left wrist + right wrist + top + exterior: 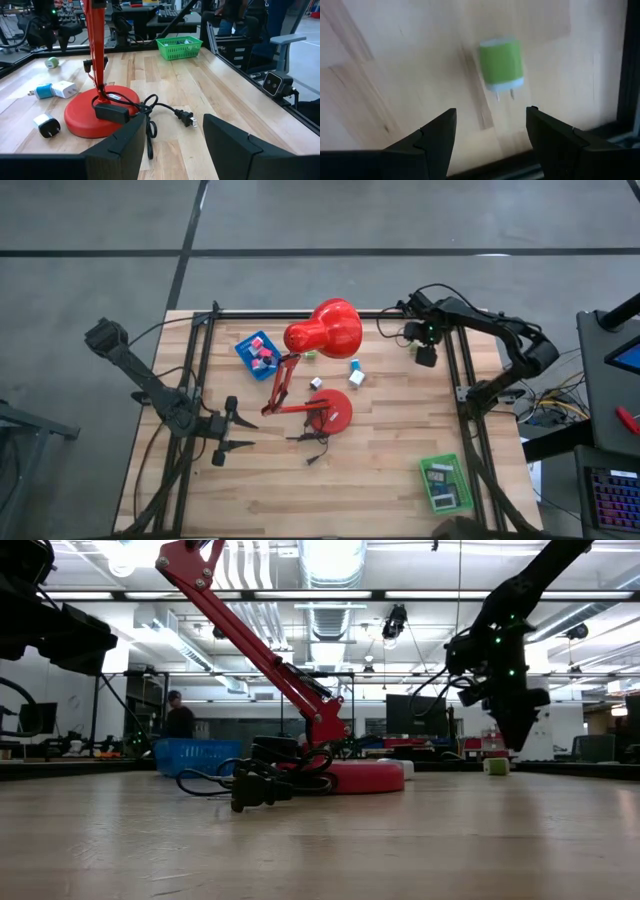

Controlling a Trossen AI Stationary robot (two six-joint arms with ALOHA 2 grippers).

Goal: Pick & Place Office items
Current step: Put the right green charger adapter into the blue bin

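The green block (502,61) in the right wrist view is a small plug adapter: bright green body, white end cap, two metal prongs. It lies flat on the bare wooden table (390,450), apart from both dark fingers. In the high view it sits at the upper right, hidden under the right gripper (425,356).

At the centre of the high view, beside the red lamp's (325,330) round base, three more adapters lie loose: one teal block (355,364), one white block (356,378) touching it, and one white block with dark face (315,383) just left of them. A green tray (445,483) at the lower right holds flat dark and white pieces, too small to count. A blue tray (257,352) at the upper left of the lamp holds pink and white pieces, also uncountable.

The right gripper (490,132) hangs above the green block, jaws about half open, holding nothing. The left gripper (236,431) waits at the left of the table, jaws likewise apart and empty, pointing at the lamp's black cord (160,107).
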